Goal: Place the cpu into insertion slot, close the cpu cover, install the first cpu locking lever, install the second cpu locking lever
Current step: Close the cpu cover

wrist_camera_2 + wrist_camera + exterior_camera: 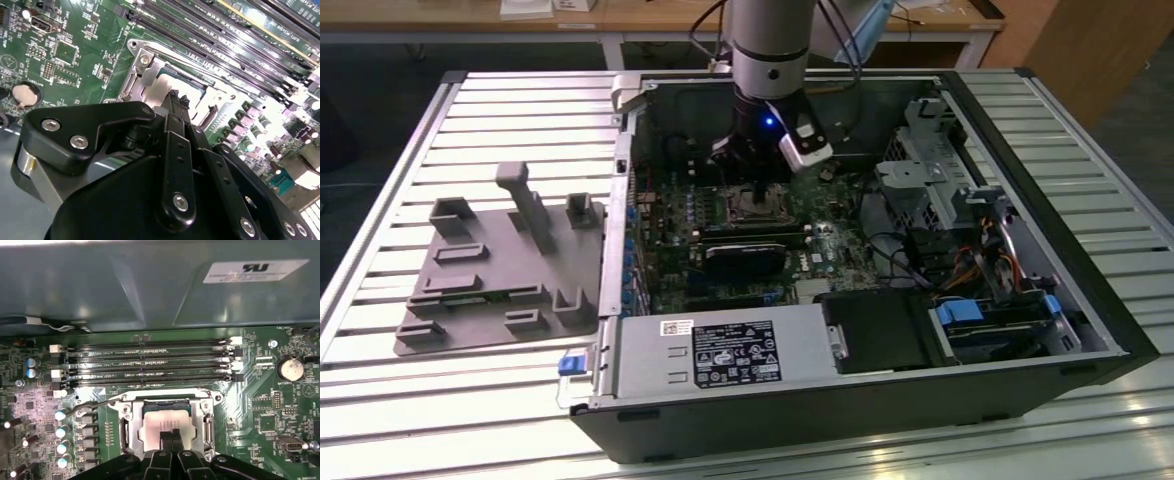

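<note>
Silvery cpu (152, 426) seated in insertion slot (167, 403), cpu cover (131, 427) framing it, claw (170, 436) closed over it

Silver-grey cpu (160, 416), silvery cpu cover (131, 426) — green circuit board (260, 412) (gripper (170, 436) black).

cpu (162, 420) in insertion slot (124, 415), cpu cover (167, 401) down
</note>
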Action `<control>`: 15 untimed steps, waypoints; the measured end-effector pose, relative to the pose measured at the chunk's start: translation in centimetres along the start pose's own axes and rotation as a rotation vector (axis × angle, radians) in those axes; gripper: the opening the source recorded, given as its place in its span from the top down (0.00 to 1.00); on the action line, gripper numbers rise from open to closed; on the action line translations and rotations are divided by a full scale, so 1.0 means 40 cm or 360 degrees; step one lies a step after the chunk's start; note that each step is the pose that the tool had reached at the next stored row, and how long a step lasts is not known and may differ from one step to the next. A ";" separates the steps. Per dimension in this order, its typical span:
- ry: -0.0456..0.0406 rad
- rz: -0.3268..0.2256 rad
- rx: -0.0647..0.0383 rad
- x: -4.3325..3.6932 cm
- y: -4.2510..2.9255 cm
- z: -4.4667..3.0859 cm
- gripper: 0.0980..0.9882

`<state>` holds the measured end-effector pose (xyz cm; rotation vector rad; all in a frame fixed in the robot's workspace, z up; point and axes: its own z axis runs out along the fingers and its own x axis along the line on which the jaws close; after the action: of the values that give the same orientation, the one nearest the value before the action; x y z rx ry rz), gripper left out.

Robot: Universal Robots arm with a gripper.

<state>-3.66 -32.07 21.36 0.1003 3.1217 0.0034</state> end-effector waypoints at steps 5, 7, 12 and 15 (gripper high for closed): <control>-0.0001 0.0000 0.0000 0.000 0.000 -0.020 1.00; -0.0003 0.0000 0.0000 -0.001 0.000 -0.029 1.00; -0.0015 0.0000 -0.0001 0.000 0.000 -0.046 1.00; -0.0029 0.0000 -0.0002 0.004 0.000 -0.047 1.00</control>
<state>-3.84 -32.07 23.24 0.0998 3.1037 0.0045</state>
